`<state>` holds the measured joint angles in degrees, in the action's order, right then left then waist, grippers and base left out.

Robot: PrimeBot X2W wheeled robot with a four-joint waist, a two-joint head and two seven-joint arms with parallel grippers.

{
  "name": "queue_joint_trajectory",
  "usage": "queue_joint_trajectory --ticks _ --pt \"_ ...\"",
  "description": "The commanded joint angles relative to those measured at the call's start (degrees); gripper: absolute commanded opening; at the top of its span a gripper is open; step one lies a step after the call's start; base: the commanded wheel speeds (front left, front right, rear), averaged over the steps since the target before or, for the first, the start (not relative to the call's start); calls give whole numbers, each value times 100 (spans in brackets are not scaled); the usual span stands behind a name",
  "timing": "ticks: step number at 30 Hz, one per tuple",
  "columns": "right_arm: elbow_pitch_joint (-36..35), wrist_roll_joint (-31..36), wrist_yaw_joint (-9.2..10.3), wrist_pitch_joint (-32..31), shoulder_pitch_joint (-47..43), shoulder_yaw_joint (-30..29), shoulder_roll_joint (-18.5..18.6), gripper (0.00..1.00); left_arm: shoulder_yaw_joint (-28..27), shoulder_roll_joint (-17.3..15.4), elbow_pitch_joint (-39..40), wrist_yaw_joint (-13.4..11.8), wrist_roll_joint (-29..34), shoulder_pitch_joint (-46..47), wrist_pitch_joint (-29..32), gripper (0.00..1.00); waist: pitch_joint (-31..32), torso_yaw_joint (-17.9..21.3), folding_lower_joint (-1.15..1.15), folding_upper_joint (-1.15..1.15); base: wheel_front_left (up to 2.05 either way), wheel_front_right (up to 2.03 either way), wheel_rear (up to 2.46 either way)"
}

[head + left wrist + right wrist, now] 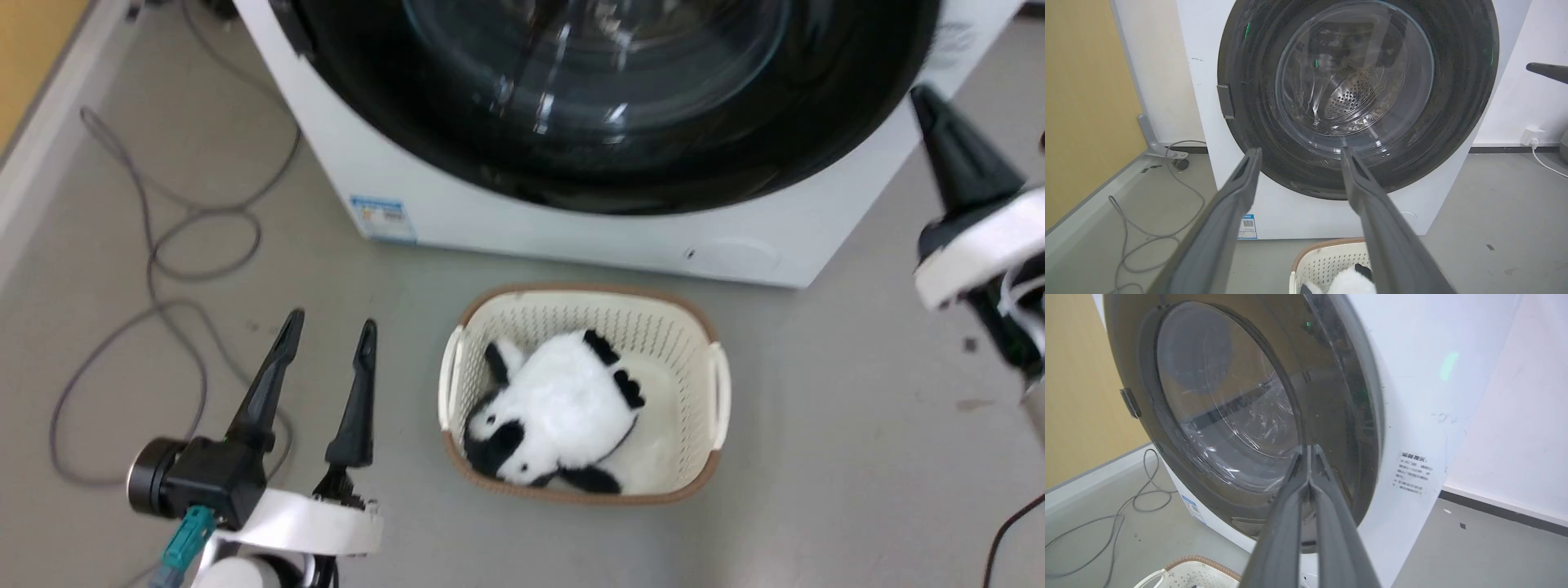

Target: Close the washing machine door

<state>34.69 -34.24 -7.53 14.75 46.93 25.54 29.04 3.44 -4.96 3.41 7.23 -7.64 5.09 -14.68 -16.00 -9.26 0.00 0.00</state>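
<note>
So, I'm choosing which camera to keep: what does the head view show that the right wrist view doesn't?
The head view adds the open left gripper and the panda toy in the basket. The right wrist view adds the white wall and its dark skirting beyond the washing machine. Both share the washing machine door, the basket's rim, the shut right gripper, the grey cable and the blue label.

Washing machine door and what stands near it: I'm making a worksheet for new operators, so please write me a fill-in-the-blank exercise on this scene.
1. The left claw is ____.
2. The right claw is ____.
3. The cream basket holding a plush panda stands in ____ of the washing machine.
4. The outer ring of the washing machine door is coloured ____.
Missing words: open; shut; front; black.
</note>
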Motion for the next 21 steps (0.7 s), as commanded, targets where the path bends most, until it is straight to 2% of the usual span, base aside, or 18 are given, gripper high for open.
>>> queue_joint_trajectory --ticks 1,5,6,13,21 --pt "-254 112 4 22 -345 -224 -130 0 -61 11 -40 25 40 -139 -31 100 404 244 0 0 0 0 0" --pt "-855 423 4 23 -1150 -835 -420 0 -177 36 -109 25 88 -331 -31 100 686 389 0 0 0 0 0" --pt "-1142 593 4 23 -1555 -1134 -580 0 -211 54 -145 25 119 -429 -31 100 821 436 0 0 0 0 0" --pt "-2173 1394 4 24 -3114 -2197 -1367 0 -314 111 -362 25 186 -735 -31 100 1178 524 0 0 0 0 0" --pt "-3024 2237 4 24 -4457 -2855 -2234 0 -324 149 -517 25 213 -918 -32 100 1398 583 0 0 0 0 0"
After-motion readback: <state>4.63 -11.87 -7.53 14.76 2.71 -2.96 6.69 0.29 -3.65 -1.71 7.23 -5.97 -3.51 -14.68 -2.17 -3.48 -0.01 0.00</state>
